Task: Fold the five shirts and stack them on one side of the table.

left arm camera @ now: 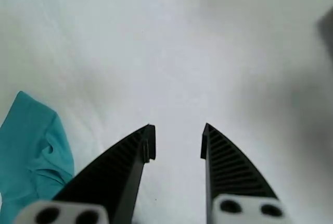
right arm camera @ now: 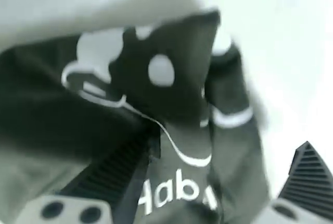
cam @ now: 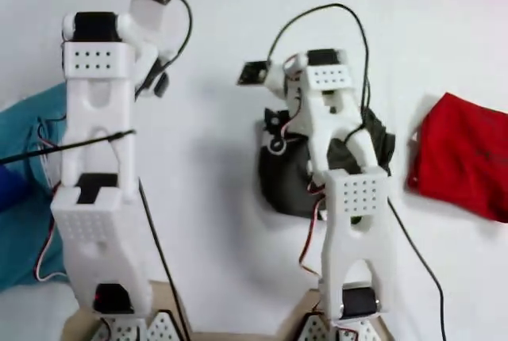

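A crumpled black shirt (cam: pixel 286 178) with white print lies mid-table under the right arm. In the right wrist view my right gripper (right arm camera: pixel 229 148) is open, its fingers wide apart astride a fold of the black shirt (right arm camera: pixel 171 83); whether they touch the cloth I cannot tell. A teal shirt (cam: pixel 28 198) lies at the table's left edge, partly under the left arm. My left gripper (left arm camera: pixel 177 140) hangs open over bare table, the teal shirt (left arm camera: pixel 31 151) off to one side. A red shirt (cam: pixel 464 155) lies bunched at the right edge.
The white table (cam: pixel 214 198) is bare between the two arms and along the far side. Black cables run from both arms across the surface near the black shirt. The arm bases stand at the near edge.
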Controlling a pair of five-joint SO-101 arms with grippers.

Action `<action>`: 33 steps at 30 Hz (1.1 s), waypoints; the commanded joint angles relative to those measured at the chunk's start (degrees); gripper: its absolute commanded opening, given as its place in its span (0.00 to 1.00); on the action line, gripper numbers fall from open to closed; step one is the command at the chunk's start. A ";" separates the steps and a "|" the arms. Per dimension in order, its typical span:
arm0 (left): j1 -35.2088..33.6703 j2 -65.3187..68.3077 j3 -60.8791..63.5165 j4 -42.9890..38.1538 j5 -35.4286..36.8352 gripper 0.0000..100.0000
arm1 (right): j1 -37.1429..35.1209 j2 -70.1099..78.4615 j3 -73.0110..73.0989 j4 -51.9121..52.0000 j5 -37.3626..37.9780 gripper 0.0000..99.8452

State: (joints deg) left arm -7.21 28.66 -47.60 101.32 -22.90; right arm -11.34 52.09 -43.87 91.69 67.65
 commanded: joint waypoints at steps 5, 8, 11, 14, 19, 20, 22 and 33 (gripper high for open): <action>0.09 -4.66 -0.22 0.97 -0.18 0.17 | -1.27 2.51 -0.35 -6.81 -0.18 0.39; 0.18 -4.66 -0.22 0.97 -0.18 0.17 | -1.71 3.03 -0.35 -8.40 -0.18 0.34; 0.26 -4.66 -0.22 0.97 -0.18 0.17 | -3.47 3.03 -2.46 -8.92 -0.35 0.22; 0.26 -4.66 -0.22 0.97 -0.18 0.17 | -5.14 3.30 -6.15 -8.57 -0.44 0.13; 0.09 -4.66 -0.22 0.97 -0.18 0.17 | -6.37 2.95 -10.81 -8.48 -0.35 0.10; 0.09 -4.66 -0.22 0.97 -0.18 0.17 | -6.37 3.12 -11.52 -8.13 -0.35 0.10; 0.09 -4.66 -0.22 0.97 -0.18 0.17 | -6.90 3.38 -12.48 -7.34 -0.18 0.10; 0.09 -4.66 -0.22 0.97 -0.18 0.17 | -8.57 4.79 -12.31 -10.51 0.09 0.10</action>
State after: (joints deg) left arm -7.21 28.66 -47.60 101.32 -22.90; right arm -19.43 56.57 -53.63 82.37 67.56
